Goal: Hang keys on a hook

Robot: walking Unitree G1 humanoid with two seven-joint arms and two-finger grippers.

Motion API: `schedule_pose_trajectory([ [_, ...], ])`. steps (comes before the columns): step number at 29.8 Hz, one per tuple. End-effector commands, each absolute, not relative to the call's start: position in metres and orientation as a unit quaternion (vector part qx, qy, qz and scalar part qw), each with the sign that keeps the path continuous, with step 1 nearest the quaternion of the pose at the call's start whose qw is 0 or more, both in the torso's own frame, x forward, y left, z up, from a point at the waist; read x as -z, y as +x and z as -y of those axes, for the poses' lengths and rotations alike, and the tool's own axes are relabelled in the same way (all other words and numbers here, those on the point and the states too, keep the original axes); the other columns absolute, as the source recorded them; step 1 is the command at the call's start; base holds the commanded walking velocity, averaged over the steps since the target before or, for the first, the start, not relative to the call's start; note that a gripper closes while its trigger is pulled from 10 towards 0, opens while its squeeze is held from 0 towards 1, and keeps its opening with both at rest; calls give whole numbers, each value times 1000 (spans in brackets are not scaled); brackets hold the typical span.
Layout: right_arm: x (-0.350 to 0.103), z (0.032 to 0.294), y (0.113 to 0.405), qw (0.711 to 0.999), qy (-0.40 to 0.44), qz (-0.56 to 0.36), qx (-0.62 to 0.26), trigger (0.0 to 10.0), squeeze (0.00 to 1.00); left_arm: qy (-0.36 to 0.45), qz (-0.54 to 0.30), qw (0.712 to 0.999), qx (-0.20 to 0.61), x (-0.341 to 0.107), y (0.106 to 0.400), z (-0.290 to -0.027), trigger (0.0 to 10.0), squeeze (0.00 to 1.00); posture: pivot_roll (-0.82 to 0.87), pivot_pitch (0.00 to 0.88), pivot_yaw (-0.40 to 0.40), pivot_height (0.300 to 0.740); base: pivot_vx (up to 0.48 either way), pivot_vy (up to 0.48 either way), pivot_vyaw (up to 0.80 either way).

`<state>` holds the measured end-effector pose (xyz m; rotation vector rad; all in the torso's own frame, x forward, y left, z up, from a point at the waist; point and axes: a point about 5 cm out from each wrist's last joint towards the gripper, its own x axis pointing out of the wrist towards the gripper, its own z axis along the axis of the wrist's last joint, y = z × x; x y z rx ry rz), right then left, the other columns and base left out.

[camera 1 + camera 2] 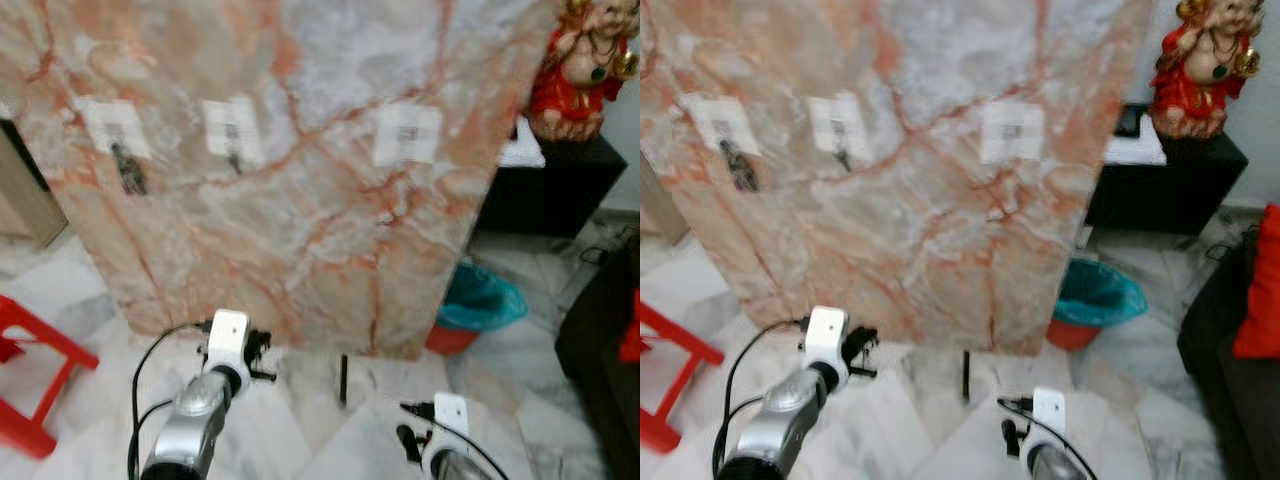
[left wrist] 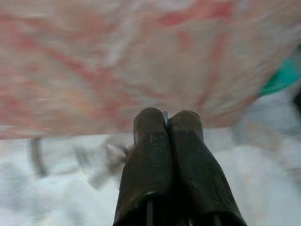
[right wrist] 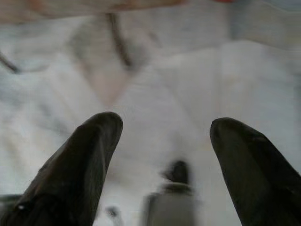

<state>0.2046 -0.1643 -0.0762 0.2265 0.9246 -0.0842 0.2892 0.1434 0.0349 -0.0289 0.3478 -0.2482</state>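
Three white hook plates are stuck on a pink-veined marble wall (image 1: 300, 230): a left plate (image 1: 112, 125), a middle plate (image 1: 232, 130) and a right plate (image 1: 407, 135). A dark bunch that looks like keys (image 1: 129, 172) hangs from the left plate; blur hides its detail. My left gripper (image 1: 262, 355) is low, near the foot of the wall, and it is shut. In the left wrist view its fingertips (image 2: 165, 115) press together with only a thin pale sliver at the tips. My right gripper (image 3: 164, 125) is open over the white floor, holding nothing.
A red stool (image 1: 35, 370) stands at the left. A teal bin (image 1: 480, 300) sits at the wall's right corner, beside a black cabinet (image 1: 555, 185) carrying a red figurine (image 1: 580, 65). Dark furniture (image 1: 605, 340) lines the right edge. A dark stick (image 1: 343, 380) stands near the wall's foot.
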Motion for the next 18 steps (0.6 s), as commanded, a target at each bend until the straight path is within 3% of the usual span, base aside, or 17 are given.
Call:
schedule_pose_trajectory([
  [1,72,164,212,893,113,-433,44,10000,0,-6,-172,977,123,-37,291,-146,10000,0,-44,0,-23,740,0,-458,0],
  [5,72,164,212,893,112,-433,44,10000,0,-4,-171,977,124,-37,291,-145,10000,0,-42,0,-28,740,0,-413,0],
  [18,73,164,211,893,112,-433,44,10000,0,0,-155,978,142,-43,290,-143,10000,0,-36,0,-28,740,0,0,0],
])
